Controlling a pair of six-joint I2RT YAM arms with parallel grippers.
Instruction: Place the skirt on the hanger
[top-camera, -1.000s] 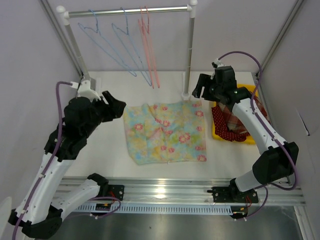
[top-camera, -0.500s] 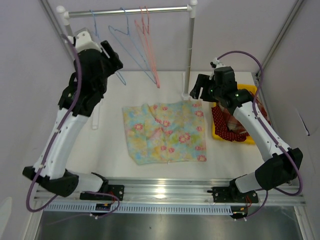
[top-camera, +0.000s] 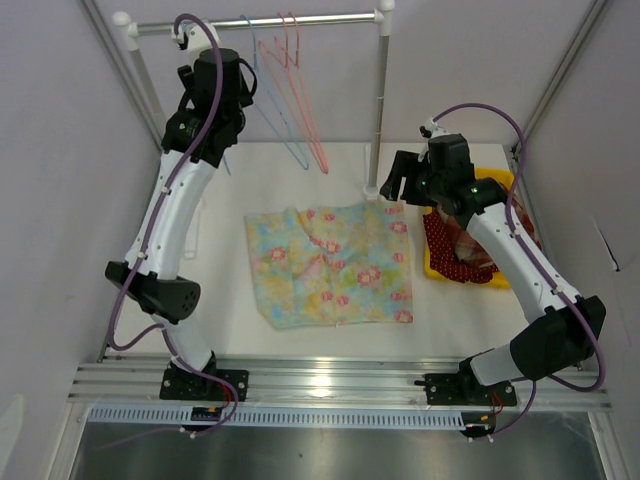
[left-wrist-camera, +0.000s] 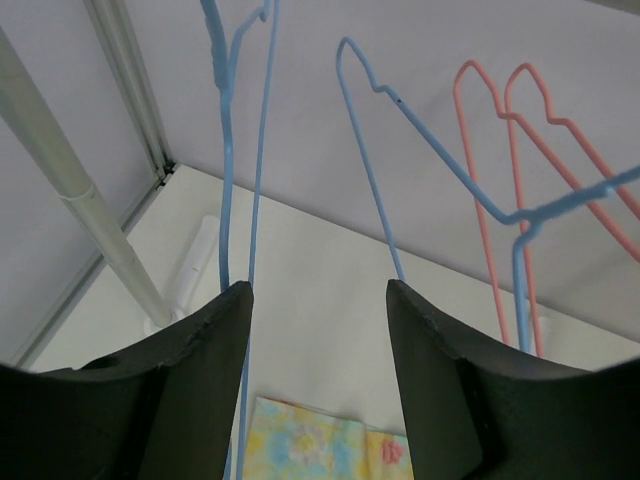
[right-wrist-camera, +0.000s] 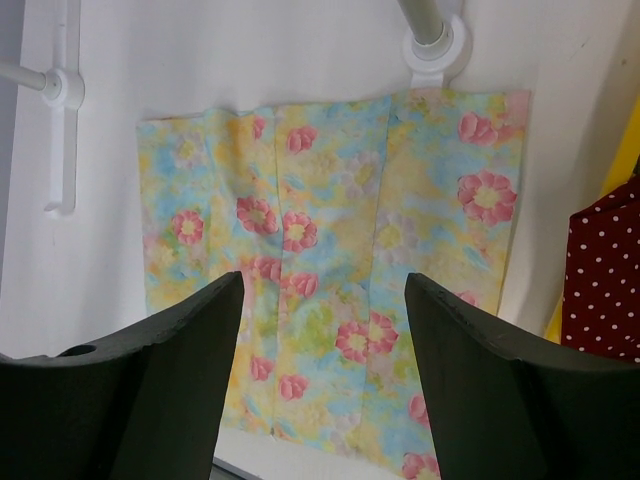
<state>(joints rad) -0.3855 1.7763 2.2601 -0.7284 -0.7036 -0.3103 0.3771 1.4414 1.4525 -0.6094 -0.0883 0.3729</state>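
The floral skirt (top-camera: 335, 265) lies flat on the white table, also in the right wrist view (right-wrist-camera: 340, 250) and at the bottom of the left wrist view (left-wrist-camera: 310, 445). Blue wire hangers (top-camera: 275, 125) and pink hangers (top-camera: 305, 110) hang on the rail. My left gripper (top-camera: 240, 85) is raised to the rail, open and empty (left-wrist-camera: 320, 300). One blue hanger (left-wrist-camera: 225, 180) runs beside its left finger, another (left-wrist-camera: 420, 140) crosses ahead, and the pink ones (left-wrist-camera: 500, 200) hang to the right. My right gripper (top-camera: 400, 180) is open and empty, above the skirt's far right part (right-wrist-camera: 325, 290).
A yellow bin (top-camera: 495, 178) holding a red polka-dot cloth (top-camera: 455, 250) sits at the right. The rack's right pole (top-camera: 379, 100) stands by the skirt's far right corner, its base (right-wrist-camera: 435, 45) on the table. The left pole (left-wrist-camera: 80, 200) slants at the left.
My left arm has swung up from well above the table's left to the rail by the blue hangers. The right arm has barely moved. The skirt has not moved.
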